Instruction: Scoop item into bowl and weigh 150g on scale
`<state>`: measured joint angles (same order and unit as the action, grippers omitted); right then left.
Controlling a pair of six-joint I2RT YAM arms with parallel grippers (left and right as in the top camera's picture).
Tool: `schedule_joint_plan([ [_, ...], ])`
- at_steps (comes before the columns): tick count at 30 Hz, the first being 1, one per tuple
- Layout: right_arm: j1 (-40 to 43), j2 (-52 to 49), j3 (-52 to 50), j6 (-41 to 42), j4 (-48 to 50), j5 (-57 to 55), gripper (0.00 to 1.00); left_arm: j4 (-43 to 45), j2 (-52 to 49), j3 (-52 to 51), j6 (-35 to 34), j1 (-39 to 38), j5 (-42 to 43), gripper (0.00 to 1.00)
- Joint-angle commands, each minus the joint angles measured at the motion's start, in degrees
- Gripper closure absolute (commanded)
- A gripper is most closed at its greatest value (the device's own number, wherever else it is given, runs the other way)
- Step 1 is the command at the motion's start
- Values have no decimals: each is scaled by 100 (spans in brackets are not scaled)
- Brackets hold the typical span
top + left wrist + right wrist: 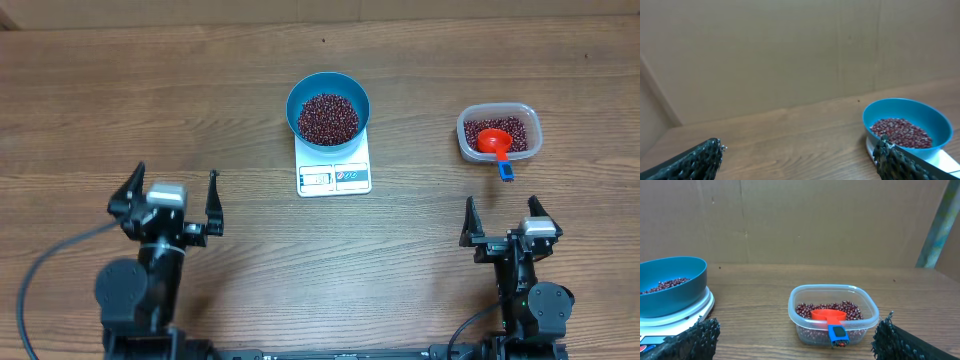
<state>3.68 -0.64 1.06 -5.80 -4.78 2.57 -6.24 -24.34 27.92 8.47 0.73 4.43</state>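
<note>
**Beans in bowl, weight check pending**

You're moving your left arm, left jaws and right jaws both spread wide, grasping nothing. Small oval red-brown beans [328, 118] are sitting in the round blue plastic bowl [293, 108] on the flat white scale [352, 160]. Next you're likely reading the display [316, 179], too small here; red scoop [492, 140] is lying in the clear tub [465, 143].

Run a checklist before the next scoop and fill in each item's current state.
1. Bowl seated on the scale: ok.
2. Beans already in the bowl: ok.
3. Display reads the target weight: cannot tell, digits too small.
4. Scoop resting in the tub, handle over the near rim: ok.
5. Left claw open and empty: ok.
6. Right claw open and empty: ok.
</note>
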Motion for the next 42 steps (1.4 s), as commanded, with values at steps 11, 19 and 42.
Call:
schedule_joint_plan([
  [11,-22,48,-61,-4,20,11,0,782,2028,-2026,-485,444,-170,0],
  [19,-22,48,-61,-4,20,9,0,822,2415,-2420,-490,505,-188,1],
  [42,-22,48,-61,-7,20,11,0,195,2413,-2765,-590,503,-188,0],
])
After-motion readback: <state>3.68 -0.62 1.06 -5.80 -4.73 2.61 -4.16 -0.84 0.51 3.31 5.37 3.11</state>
